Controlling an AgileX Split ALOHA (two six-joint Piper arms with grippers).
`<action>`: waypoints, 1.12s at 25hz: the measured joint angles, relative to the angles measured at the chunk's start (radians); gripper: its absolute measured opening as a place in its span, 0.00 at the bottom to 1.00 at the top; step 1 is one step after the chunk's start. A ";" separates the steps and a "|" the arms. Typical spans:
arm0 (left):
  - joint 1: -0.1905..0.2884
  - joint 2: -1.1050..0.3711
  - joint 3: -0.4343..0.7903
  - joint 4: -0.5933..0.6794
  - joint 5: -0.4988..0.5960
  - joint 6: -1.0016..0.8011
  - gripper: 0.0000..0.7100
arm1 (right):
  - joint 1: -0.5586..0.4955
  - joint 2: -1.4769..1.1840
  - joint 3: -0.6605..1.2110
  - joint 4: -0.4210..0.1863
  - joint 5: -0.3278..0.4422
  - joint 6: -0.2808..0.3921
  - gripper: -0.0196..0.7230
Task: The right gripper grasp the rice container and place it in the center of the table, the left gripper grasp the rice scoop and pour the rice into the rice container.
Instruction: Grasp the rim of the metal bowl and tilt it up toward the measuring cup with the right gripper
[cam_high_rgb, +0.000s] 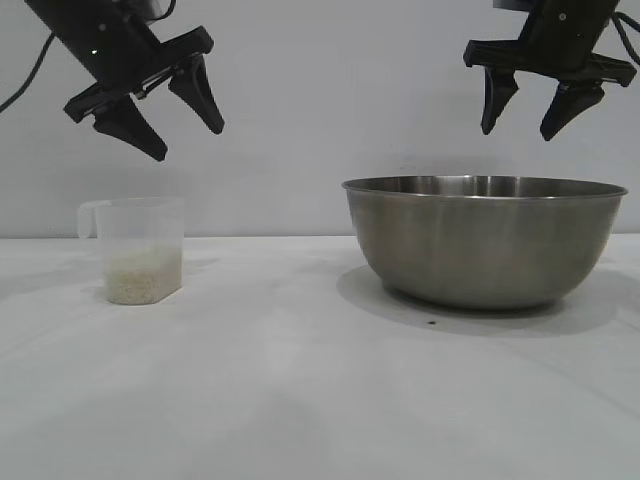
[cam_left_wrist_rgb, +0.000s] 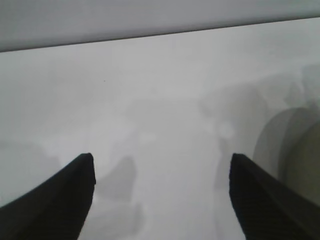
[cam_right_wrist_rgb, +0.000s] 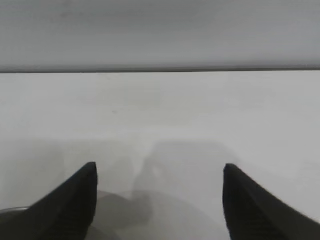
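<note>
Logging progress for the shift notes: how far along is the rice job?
Nothing looks done. The rice container sits right of centre; the right gripper hangs open above it. The rice remains in the rice scoop, below the open left gripper. Grasping, centring and pouring remain.

**Legible text and markings: none**

No lettering, label, brand, number or sign can be read in any view. The rice scoop (cam_high_rgb: 140, 250) shows no readable measuring marks, and the rice container (cam_high_rgb: 484, 240) carries no visible stamp or logo.
</note>
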 joint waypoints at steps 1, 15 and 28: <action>0.000 0.000 0.000 0.000 0.000 0.000 0.69 | 0.000 0.000 0.000 0.000 0.000 0.000 0.63; 0.000 0.000 0.000 0.000 0.000 0.000 0.69 | 0.000 0.000 0.000 0.000 0.000 0.000 0.63; 0.000 0.000 0.000 0.000 0.002 0.000 0.69 | 0.000 -0.078 -0.009 -0.087 0.268 0.000 0.63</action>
